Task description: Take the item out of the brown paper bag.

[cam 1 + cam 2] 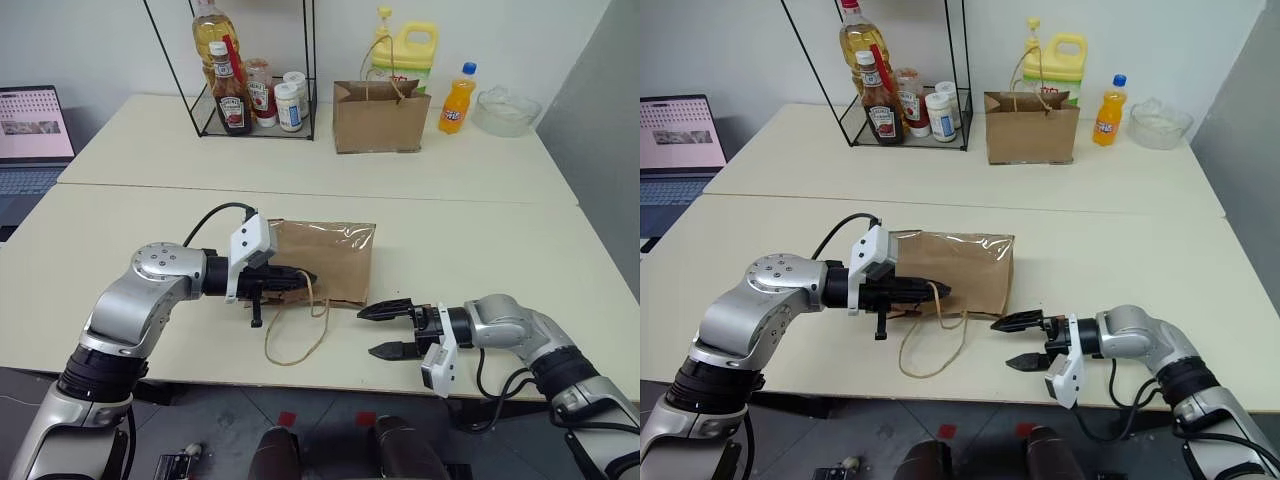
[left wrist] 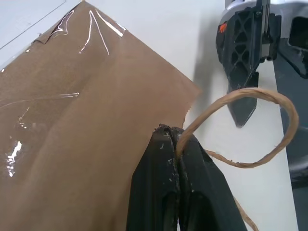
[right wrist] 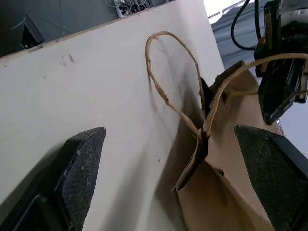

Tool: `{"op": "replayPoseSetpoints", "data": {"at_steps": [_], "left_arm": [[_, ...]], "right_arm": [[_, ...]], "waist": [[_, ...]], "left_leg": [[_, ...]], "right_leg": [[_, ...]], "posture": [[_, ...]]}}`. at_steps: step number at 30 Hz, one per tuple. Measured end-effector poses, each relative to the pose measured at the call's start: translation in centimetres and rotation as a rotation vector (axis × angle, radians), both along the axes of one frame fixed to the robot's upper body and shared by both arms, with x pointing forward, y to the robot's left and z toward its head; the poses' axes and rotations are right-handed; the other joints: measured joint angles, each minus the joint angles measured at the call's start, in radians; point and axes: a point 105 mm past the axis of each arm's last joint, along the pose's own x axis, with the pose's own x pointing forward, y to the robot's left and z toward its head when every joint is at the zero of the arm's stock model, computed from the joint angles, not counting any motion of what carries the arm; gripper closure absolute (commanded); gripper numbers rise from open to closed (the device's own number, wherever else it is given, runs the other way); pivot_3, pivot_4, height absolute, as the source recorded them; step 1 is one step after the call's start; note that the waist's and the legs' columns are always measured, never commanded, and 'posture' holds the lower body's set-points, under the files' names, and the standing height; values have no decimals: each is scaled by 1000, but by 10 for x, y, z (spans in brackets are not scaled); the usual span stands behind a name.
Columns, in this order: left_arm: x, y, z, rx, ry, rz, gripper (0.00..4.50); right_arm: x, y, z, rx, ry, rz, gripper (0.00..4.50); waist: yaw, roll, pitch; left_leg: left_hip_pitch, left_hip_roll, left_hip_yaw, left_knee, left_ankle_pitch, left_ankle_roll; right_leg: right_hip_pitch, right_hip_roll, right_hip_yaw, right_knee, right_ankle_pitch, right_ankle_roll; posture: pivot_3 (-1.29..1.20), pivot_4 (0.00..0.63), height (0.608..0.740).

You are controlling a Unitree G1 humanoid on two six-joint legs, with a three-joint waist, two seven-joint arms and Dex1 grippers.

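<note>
Two pale tables stand edge to edge. On the near table (image 1: 480, 250) a wrinkly brown paper bag (image 1: 325, 258) lies flat in the middle, with its string loop (image 1: 297, 340) trailing toward 6 o'clock. On the far table (image 1: 140, 150), a wire rack (image 1: 255, 125) stands at 11 o'clock, a neat brown bag (image 1: 380, 118) at 12, then an orange soda bottle (image 1: 457, 100) and a glass bowl (image 1: 505, 110) at 1.

The brown paper bag (image 1: 325, 258) lies flat, its inside hidden — no contents can be told; the laptop (image 1: 32, 140) is cut by the picture's edge; the rack's jar labels (image 1: 288, 105) are too small to read.
</note>
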Motion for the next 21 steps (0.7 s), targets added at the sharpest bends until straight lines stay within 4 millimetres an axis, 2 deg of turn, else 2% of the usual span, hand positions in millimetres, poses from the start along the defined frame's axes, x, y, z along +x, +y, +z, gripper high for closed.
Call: {"op": "replayPoseSetpoints", "data": {"at_steps": [3, 10, 18, 21], "left_arm": [[-2, -1, 0, -6, 9, 1, 4500], [-1, 1, 2, -22, 27, 28, 4500], [1, 0, 5, -23, 23, 34, 4500], [1, 0, 5, -23, 27, 30, 4500]], "right_arm": [[3, 4, -2, 8, -22, 10, 551], [10, 18, -15, -30, -60, 12, 3086], [13, 29, -15, -21, -105, 27, 3086], [13, 37, -17, -23, -110, 33, 2534]], "waist": [[-2, -1, -1], [-2, -1, -1], [-5, -7, -4], [-14, -11, -6]], "left_leg": [[1, 0, 0, 0, 0, 0], [1, 0, 0, 0, 0, 0], [2, 0, 0, 0, 0, 0], [3, 1, -1, -1, 0, 0]], "right_leg": [[0, 0, 1, 0, 0, 0], [0, 0, 0, 1, 0, 0], [0, 1, 1, 1, 0, 0], [0, 2, 1, 2, 0, 0]], "posture": [[0, 150, 740], [0, 150, 740], [0, 150, 740], [0, 150, 740]]}}
